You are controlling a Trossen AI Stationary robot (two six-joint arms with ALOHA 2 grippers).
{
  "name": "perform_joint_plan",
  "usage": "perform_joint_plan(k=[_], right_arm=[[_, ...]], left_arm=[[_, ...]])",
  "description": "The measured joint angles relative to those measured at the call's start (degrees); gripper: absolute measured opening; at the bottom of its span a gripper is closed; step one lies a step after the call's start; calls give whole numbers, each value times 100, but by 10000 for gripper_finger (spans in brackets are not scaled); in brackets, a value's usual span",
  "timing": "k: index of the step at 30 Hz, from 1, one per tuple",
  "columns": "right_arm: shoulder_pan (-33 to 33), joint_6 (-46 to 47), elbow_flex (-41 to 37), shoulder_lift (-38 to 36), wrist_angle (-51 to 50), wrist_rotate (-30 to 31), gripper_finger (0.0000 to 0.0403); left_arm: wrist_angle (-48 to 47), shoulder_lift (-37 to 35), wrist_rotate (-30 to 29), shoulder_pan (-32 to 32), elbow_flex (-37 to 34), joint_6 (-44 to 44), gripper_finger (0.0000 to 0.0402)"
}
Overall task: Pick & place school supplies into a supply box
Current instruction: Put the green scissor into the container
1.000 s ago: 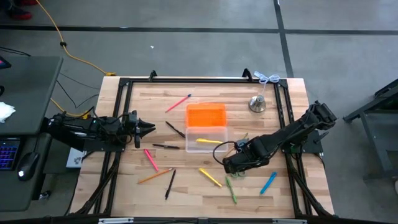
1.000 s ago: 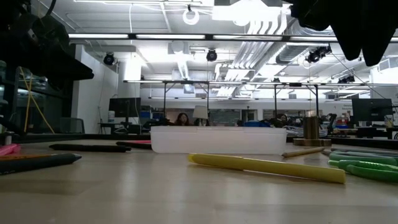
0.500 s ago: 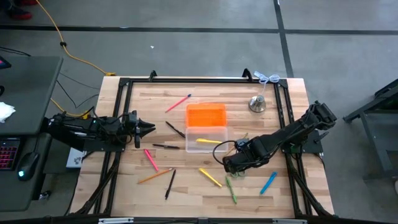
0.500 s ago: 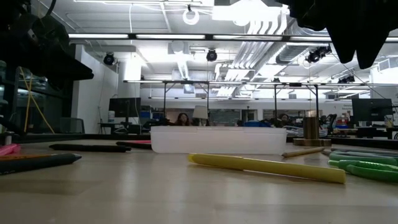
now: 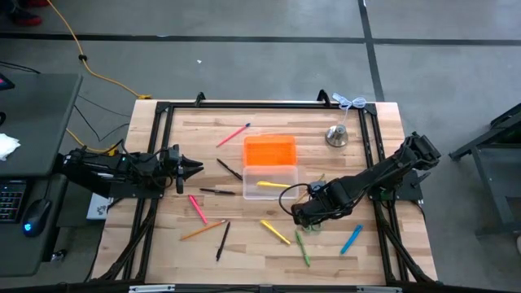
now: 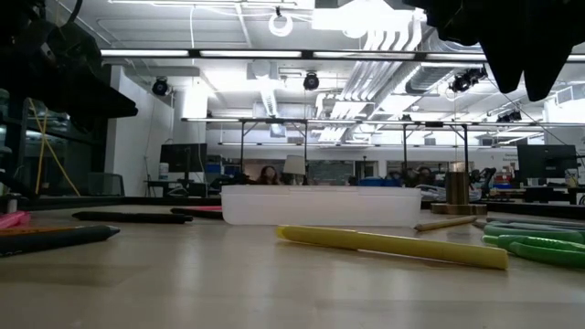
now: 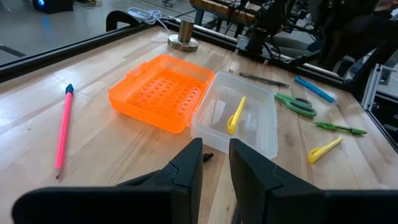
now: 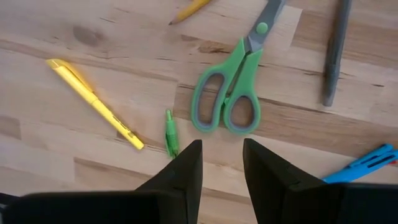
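**Spotter:** What sits nearest your right gripper [image 8: 221, 163]?

**Me:** The green-handled scissors [image 8: 231, 93], directly ahead of it. My 2 fingers are parted, nothing between them, and the handle loops lie just past the tips. The long axis runs away from me, blades farthest out (so I judge I would close across the handles, not along them).

**Spotter:** And beside them?

**Me:** A short green pen [image 8: 170, 133] on one side, the yellow highlighter [image 8: 94, 102] beyond that, a blue pen [image 8: 364, 164] on the other side.

**Spotter:** Where is the box?

**Me:** From above, the supply box [image 5: 271, 181] sits near the table's middle, its orange lid [image 5: 269, 150] flipped open behind it and 1 yellow pen [image 5: 268, 185] already inside. It lies near my right gripper [image 5: 298, 216], toward the table's centre.

**Spotter:** The left arm?

**Me:** I see the left gripper [image 5: 194, 168] waiting at the left edge, fingers slightly apart and empty, well apart from the scissors. The right arm is plainly nearer.
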Motion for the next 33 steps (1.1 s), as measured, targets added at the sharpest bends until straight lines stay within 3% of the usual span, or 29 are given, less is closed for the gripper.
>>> perform_joint_plan(k=[17,33], right_arm=[[0,-59,-2,700,138,-210,94],[0,-58,-2,841,135,-118,94]], left_arm=[[0,-1,0,-1,0,0,111],[0,-1,0,-1,0,0,111]])
